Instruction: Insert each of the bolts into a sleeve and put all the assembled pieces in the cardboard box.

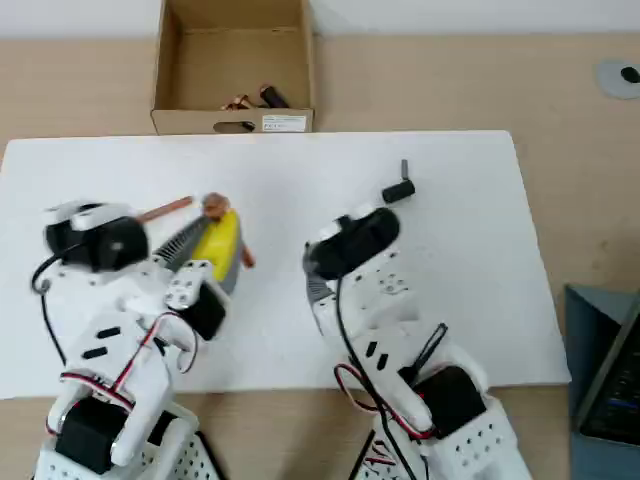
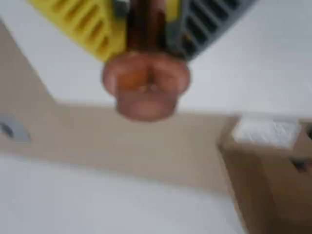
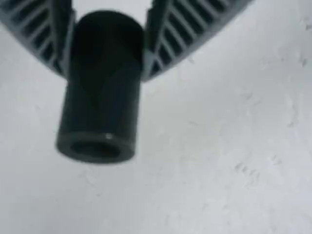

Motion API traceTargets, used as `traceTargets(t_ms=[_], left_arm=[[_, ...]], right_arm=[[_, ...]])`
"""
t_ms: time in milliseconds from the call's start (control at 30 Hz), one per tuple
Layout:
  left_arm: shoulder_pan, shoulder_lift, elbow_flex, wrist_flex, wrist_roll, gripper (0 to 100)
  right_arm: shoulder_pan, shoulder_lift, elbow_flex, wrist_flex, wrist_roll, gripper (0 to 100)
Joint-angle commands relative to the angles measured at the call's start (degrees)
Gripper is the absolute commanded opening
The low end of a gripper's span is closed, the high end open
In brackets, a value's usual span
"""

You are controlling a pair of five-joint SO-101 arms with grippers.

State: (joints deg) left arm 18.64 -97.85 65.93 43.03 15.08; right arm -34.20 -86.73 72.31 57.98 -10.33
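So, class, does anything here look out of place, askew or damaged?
Nothing stands out. The left gripper holds a copper bolt, the right gripper holds a black sleeve, and a few pieces lie inside the cardboard box.

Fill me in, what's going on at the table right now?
The left hand is shut on a copper bolt over the white mat. The right hand is shut on a black sleeve, open end facing out. The two parts are apart, so the bolt is not yet inserted. What looks like another bolt lies on the mat near the left hand. The cardboard box beyond the mat already holds a few pieces.
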Motion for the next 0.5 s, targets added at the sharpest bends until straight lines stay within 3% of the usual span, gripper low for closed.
traceTargets(t_ms=[0, 300, 467], left_arm=[[-4.3, -1.5, -0.4, -3.3, 0.0, 0], [-5.1, -1.5, -4.3, -3.3, 9.1, 0], [-2.6, -1.5, -4.1, -3.3, 9.8, 0]], right_arm=[[-0.9, -2.4, 0.8, -4.1, 3.0, 0.9], [-6.2, -20.0, 9.4, -5.6, 8.9, 0.9], [-7.3, -25.2, 12.9, -4.4, 11.3, 0.9]])
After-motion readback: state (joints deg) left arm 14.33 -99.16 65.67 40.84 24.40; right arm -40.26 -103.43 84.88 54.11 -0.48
